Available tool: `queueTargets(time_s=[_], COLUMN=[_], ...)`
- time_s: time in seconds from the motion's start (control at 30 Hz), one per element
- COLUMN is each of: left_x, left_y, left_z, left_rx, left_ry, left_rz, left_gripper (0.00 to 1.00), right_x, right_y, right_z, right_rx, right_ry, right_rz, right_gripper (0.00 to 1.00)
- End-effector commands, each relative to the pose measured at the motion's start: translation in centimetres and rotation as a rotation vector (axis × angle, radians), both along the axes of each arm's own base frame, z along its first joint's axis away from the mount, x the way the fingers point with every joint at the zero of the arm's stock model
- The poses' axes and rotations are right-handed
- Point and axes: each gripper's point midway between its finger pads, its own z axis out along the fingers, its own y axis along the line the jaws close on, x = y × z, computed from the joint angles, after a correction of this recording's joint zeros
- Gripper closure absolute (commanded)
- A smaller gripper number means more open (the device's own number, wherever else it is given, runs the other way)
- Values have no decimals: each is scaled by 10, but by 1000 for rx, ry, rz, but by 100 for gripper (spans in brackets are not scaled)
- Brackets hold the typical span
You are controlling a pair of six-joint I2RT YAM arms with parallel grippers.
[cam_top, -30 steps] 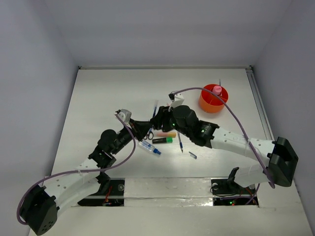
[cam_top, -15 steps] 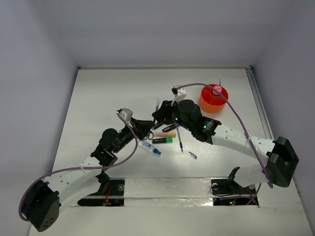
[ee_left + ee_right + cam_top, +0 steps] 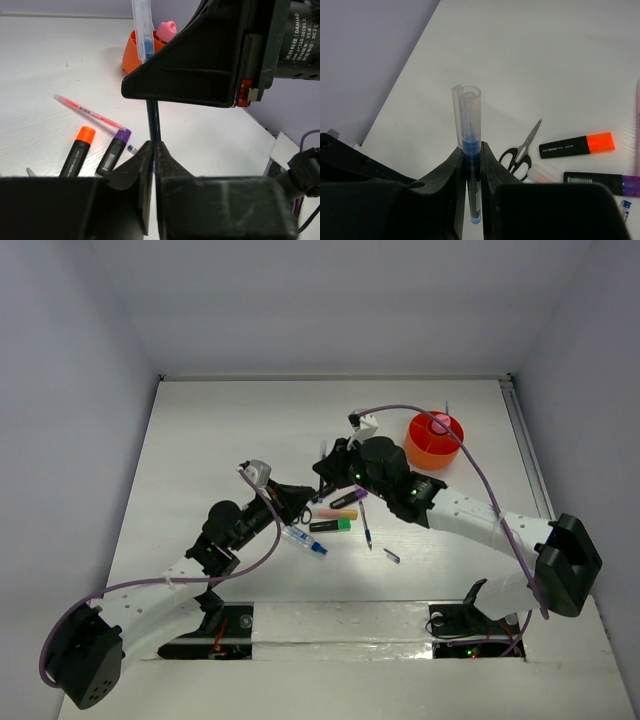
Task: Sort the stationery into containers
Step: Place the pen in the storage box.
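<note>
Right gripper [image 3: 471, 150] is pinching a blue pen [image 3: 471, 107] on its blue band, just under the clear cap. From overhead I see the pen held close to upright, to the left of the orange cup [image 3: 434, 445] and clear of its rim. On my left wrist feed the cup, with its pink knob [image 3: 166, 30], sits behind that pen.

Left gripper [image 3: 153, 146] is low beneath the right one, farther from the cup. Its fingers are drawn almost together, leaving only a thin slit. The pen's dark lower shaft runs down to that slit, but I cannot tell whether it is pinched there.

Everything else lies loose on the table [image 3: 220, 440], left of the cup and nearer the arm bases. The scissors [image 3: 522, 150] are farthest of the near group, with the orange highlighter [image 3: 575, 145] and purple highlighter [image 3: 600, 182] side by side between them and the cup. A thin pink pen [image 3: 90, 111] lies just beside those two. Nearer the bases I see a green highlighter [image 3: 330, 526], a white-blue tube [image 3: 303, 540], a second blue pen [image 3: 365, 525] and a small piece [image 3: 391, 556].
</note>
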Motion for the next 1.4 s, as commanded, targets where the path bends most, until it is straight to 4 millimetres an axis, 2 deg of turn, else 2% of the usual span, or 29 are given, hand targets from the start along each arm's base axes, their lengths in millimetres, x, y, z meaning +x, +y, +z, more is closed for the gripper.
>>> queueTargets(time_s=[0.0, 0.03, 0.13, 0.17, 0.23, 0.33, 0.37, 0.4, 0.47, 0.5, 0.53, 0.57, 0.6, 0.63, 0.67, 0.7, 0.77, 0.8, 0.83, 0.9, 0.93, 1.0, 1.03, 1.07, 1.13, 1.17, 1.37], left_x=[0, 0, -1, -1, -2, -4, -5, -6, -8, -9, -10, -10, -9, -7, -7, -6, -6, -5, -4, -2, -2, -1, -1, 0, 1, 2, 5], left_y=[-2, -1, -1, -1, 0, -1, -1, -1, -2, -2, -3, -3, -4, -4, -5, -7, -8, -8, -8, -9, -9, -10, -10, -11, -14, -14, -15], left_z=[26, 26, 26, 26, 26, 25, 25, 26, 26, 26, 26, 26, 22, 20, 19, 16, 16, 15, 13, 8, 8, 6, 5, 4, 1, 0, -6], left_rx=[-56, -57, -57, -58, -59, -55, -59, -66, -74, -80, -82, -84, -76, -72, -68, -62, -64, -63, -61, -49, -48, -47, -46, -41, -34, -33, -22], left_ry=[-64, -65, -65, -67, -68, -67, -67, -70, -72, -69, -71, -71, -62, -54, -49, -40, -42, -43, -38, -25, -26, -23, -22, -18, -7, -6, 6], left_rz=[-11, -8, -11, -11, -11, -20, -24, -29, -39, -46, -54, -53, -53, -48, -48, -52, -59, -59, -54, -52, -52, -50, -52, -52, -59, -61, -53], left_gripper=[95, 86, 74, 72, 72, 72, 72, 72, 75, 75, 75, 75, 76, 76, 77, 78, 81, 81, 81, 82, 82, 82, 82, 82, 83, 83, 84], right_x=[16, 16, 38, 44, 67, 88, 96, 101, 104, 110, 112, 115, 120, 124, 128, 136, 144, 152, 156, 164, 173, 183, 190, 198, 208, 213, 225], right_y=[-9, -11, -42, -53, -96, -148, -174, -196, -226, -251, -265, -278, -302, -314, -324, -344, -362, -368, -384, -396, -400, -415, -414, -414, -414, -413, -405], right_z=[43, 43, 45, 44, 50, 57, 64, 70, 82, 87, 92, 93, 92, 95, 94, 84, 79, 66, 60, 53, 39, 42, 40, 30, 34, 27, 3], right_rx=[55, 49, -3, -18, -62, -137, -149, -182, -201, -217, -225, -239, -275, -290, -320, -398, -443, -465, -470, -461, -474, -484, -495, -521, -535, -542, -531], right_ry=[-90, -96, -128, -138, -182, -226, -243, -268, -301, -314, -325, -327, -323, -334, -338, -322, -312, -286, -262, -250, -228, -235, -236, -219, -232, -217, -188], right_rz=[-45, -50, -147, -185, -326, -482, -558, -643, -741, -810, -848, -886, -944, -983, -1007, -1058, -1101, -1097, -1124, -1143, -1135, -1163, -1155, -1147, -1141, -1134, -1090], right_gripper=[99, 99, 100, 100, 100, 100, 100, 100, 100, 100, 100, 100, 100, 100, 100, 100, 100, 100, 100, 100, 100, 100, 100, 100, 100, 100, 100])
